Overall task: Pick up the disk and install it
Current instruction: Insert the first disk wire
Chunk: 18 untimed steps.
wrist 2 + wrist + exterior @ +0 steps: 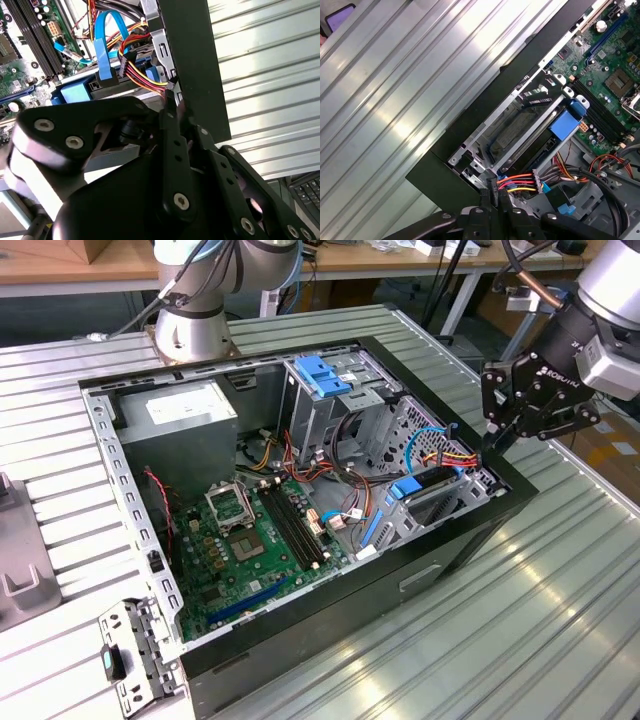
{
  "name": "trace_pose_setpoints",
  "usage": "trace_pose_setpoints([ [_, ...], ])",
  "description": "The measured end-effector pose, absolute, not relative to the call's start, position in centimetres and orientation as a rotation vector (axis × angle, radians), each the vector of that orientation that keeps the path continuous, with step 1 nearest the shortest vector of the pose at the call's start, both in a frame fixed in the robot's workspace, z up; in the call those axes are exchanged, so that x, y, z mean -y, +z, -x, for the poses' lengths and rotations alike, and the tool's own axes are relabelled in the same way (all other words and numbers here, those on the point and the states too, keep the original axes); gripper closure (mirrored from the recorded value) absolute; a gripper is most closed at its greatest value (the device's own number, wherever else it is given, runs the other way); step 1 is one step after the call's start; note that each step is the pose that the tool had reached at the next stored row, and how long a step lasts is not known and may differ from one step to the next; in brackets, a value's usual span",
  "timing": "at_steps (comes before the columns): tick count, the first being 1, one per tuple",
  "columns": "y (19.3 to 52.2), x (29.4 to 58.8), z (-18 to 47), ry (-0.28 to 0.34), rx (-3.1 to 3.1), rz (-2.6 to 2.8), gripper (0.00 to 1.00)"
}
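The gripper point(497, 436) hangs at the computer case's point(450, 550) front corner, fingers point(492, 197) together and holding nothing. Just beyond, the disk point(520, 131) lies seated in its bay point(470, 145), so installation looks essentially finished.

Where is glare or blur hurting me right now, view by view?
First wrist view: bright glare streaks across the ribbed table, while the disk sits in shade inside its bay. Second wrist view: the table is washed out and the claw looms dark and soft up close. Exterior view: even light, mild sheen on the table.
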<state>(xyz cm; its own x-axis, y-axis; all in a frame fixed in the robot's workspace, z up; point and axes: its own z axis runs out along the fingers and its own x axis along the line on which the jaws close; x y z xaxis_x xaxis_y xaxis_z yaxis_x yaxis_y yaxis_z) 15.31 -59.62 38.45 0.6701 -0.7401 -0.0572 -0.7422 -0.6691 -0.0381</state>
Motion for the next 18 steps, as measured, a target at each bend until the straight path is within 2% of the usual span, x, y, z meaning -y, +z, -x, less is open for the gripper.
trace_pose_setpoints([
  [1,38.4,59.6,-15.3,0.057,-1.252,2.817,0.71],
  [2,38.4,59.6,-15.3,0.057,-1.252,2.817,0.71],
  [3,38.4,59.6,-15.3,0.057,-1.252,2.817,0.64],
  [18,36.8,59.9,-14.8,0.061,-1.249,2.812,0.64],
])
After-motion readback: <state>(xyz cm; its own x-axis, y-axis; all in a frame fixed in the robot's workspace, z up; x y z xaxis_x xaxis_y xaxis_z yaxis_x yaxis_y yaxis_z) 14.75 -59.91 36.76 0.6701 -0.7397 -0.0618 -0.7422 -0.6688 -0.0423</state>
